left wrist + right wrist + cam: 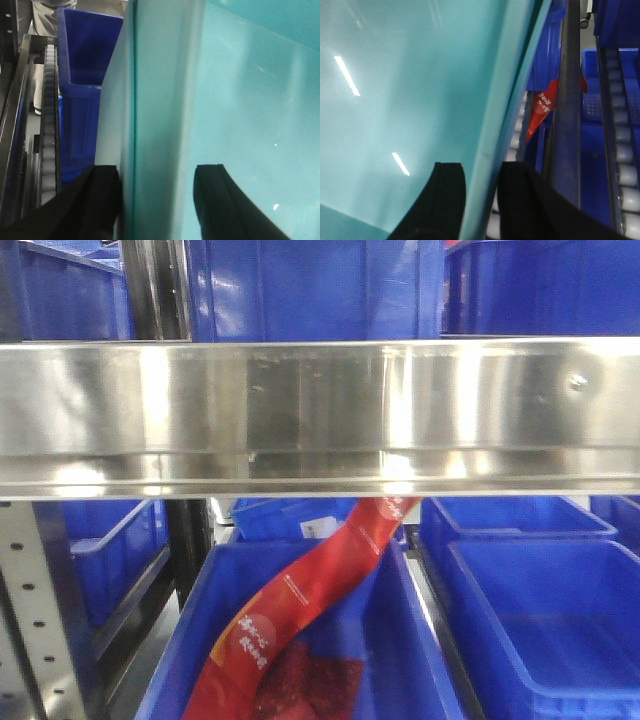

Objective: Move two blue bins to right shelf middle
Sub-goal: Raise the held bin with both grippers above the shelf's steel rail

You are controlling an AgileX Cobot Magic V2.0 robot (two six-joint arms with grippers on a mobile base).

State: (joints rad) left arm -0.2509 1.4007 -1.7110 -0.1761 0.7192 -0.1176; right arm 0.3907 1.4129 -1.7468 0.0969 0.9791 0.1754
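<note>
Black fingers (pixel 100 205) of the left gripper (pixel 157 200) straddle the pale teal wall of a bin (pixel 240 110), one finger on each face, apparently pinching its rim. On the other side the right gripper (pixel 481 200) does the same: its fingers (pixel 447 200) stand either side of the bin's opposite rim, pressed against it. Though the wrist views render it teal, this is probably one of the blue bins, carried between both arms.

Outward from the left fingers, a white roller track (pixel 49 125) runs away along the rack, with another blue bin (pixel 85 75) beyond. Right of the right fingers lie more rollers and a red pouch (pixel 542 110).

In the front view, the right shelf (pixel 320 410) shows its broad steel rail close ahead, with blue bins above and below.

To do this well, I judge both grips should stay level and move together, lifting the bin's base over the rail before lowering it onto the rollers.
</note>
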